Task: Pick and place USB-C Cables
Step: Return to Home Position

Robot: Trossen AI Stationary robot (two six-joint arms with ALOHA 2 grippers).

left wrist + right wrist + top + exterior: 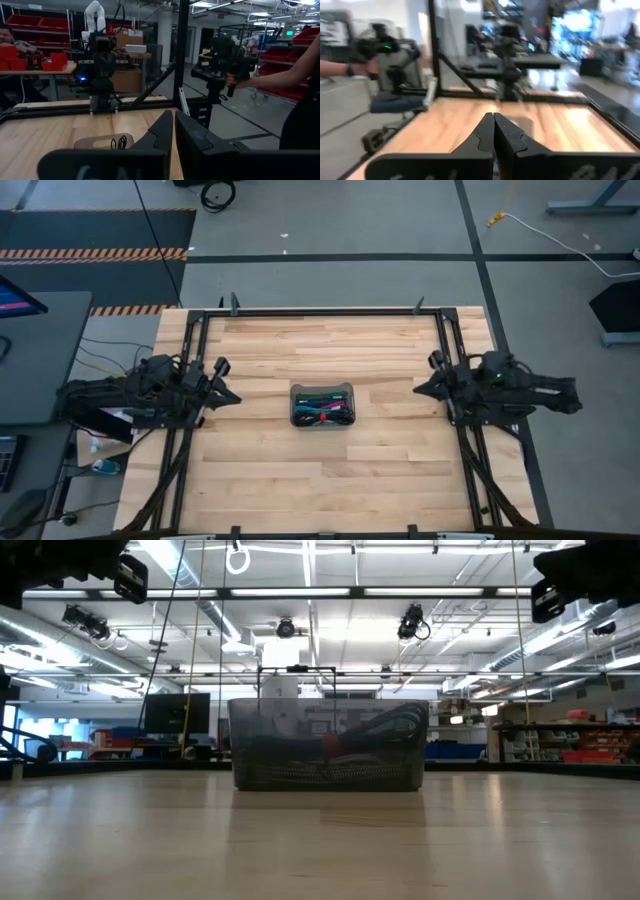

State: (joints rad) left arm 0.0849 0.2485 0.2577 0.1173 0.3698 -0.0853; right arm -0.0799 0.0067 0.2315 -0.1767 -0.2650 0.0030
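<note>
The translucent grey tray stands on its base at the table's middle, holding several USB-C cables in green, red, purple and black. In the low view the tray shows dark cable loops through its wall. My left gripper hovers shut near the table's left edge, raised above the wood, pointing at the tray; the tray's rim peeks past its fingers. My right gripper hovers shut near the right edge, also pointing at the tray. Both are empty.
A black metal frame runs along the table's far edge and sides. Bare wood lies between the tray and the near edge. A person's hand and sleeve hold a device beyond the table's edge.
</note>
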